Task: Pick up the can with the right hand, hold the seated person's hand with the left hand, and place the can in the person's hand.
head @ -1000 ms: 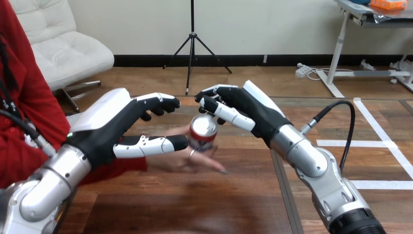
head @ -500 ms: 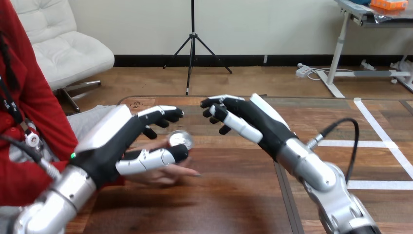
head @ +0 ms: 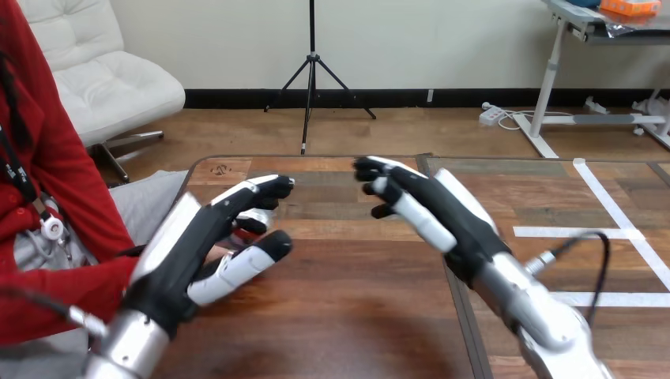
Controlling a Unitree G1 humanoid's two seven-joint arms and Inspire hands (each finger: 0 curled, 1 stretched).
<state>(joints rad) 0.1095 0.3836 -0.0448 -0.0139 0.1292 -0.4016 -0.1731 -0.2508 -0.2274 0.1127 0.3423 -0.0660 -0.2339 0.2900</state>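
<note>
My left hand [head: 193, 249] hovers over the table's left part, fingers nearly straight and thumb spread, open, curled round nothing. Between its fingers and thumb a small silvery patch shows, which looks like the top of the can [head: 254, 216]. The person's hand is hidden behind my left hand; only the red sleeve [head: 75, 288] shows at the left edge. Whether my left hand touches the person's hand I cannot tell. My right hand [head: 430, 207] floats above the table's middle, fingers extended and open, holding nothing, well apart from the can.
The wooden table [head: 355, 316] runs across the lower view, with its far edge just beyond both hands. White tape lines [head: 624, 237] mark its right part. The person sits at the left side.
My right hand has opened wider and drawn back to the right. The person's hand with the can has pulled left behind my left hand. Both hands sit about as high as before.
</note>
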